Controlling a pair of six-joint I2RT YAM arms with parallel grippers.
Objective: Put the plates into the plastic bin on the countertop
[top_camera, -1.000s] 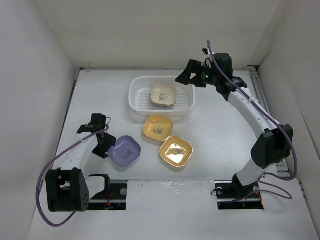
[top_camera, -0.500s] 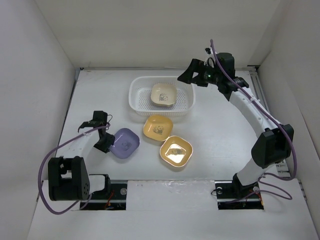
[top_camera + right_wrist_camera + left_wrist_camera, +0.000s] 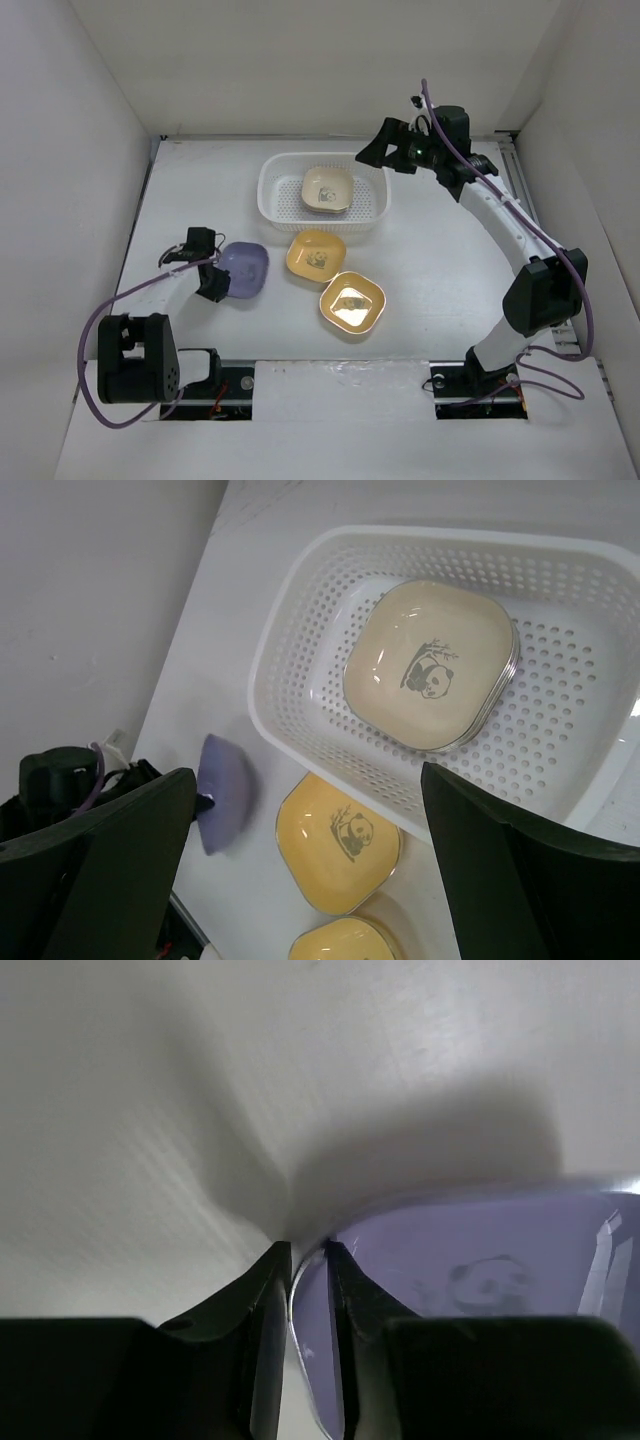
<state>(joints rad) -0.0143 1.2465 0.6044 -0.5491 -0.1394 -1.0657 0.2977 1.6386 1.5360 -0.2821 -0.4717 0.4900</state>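
A purple plate (image 3: pixel 245 268) (image 3: pixel 480 1270) (image 3: pixel 225 792) stands tilted on edge at the left of the countertop (image 3: pixel 430 260). My left gripper (image 3: pixel 214 281) (image 3: pixel 308 1248) is shut on its near-left rim, one finger on each side. The white plastic bin (image 3: pixel 270 195) (image 3: pixel 275 640) holds a cream plate (image 3: pixel 327 190) (image 3: pixel 432 662) lying on top of others. Two orange-yellow plates (image 3: pixel 315 254) (image 3: pixel 352 302) lie flat in front of the bin. My right gripper (image 3: pixel 378 152) (image 3: pixel 308 772) hangs open above the bin's far right corner, holding nothing.
Pale walls close in the countertop on the left, back and right. The right arm (image 3: pixel 500 215) arches over the right side of the surface. Both arm bases and their cables sit at the near edge.
My left gripper has closed on the purple plate's rim. The plate has tipped up from flat and shifted a little toward the bin. The right arm has barely moved.
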